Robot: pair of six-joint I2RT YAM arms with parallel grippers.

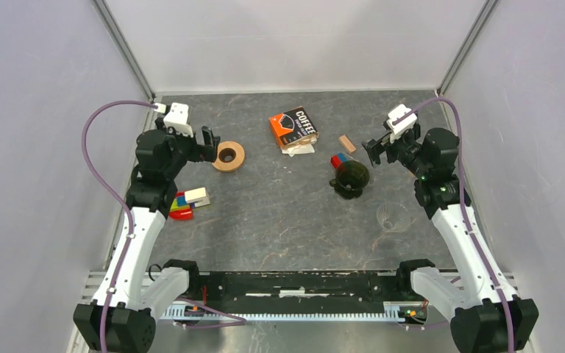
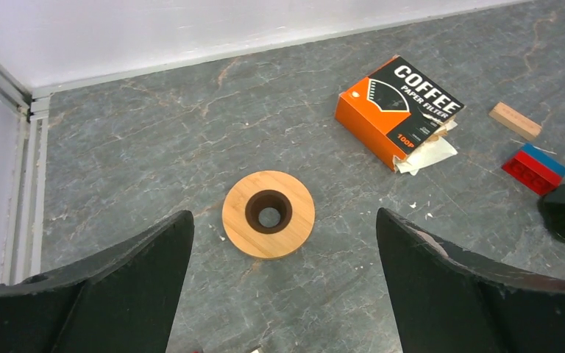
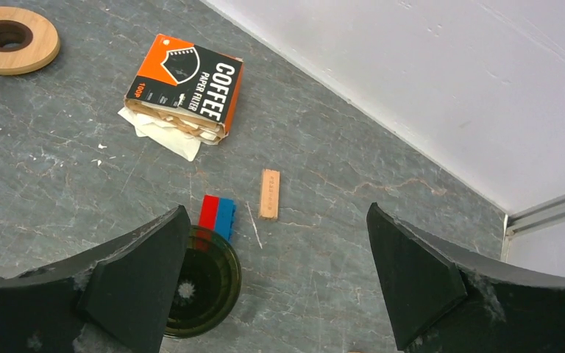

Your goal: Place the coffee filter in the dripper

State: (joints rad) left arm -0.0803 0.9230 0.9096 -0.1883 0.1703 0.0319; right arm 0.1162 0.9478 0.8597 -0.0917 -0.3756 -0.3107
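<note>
The dripper is a dark translucent ribbed funnel cup standing right of centre; it also shows in the right wrist view, partly behind my left finger. White coffee filter paper sticks out from under the orange-and-black COFFEE packet; the paper shows in the left wrist view and the right wrist view. My left gripper is open and empty, just left of a wooden ring. My right gripper is open and empty, up and right of the dripper.
The wooden ring has a dark centre hole. A red-and-blue brick touches the dripper's far side, with a small wooden block beyond. A clear ribbed glass cup stands at near right. Coloured bricks lie at near left.
</note>
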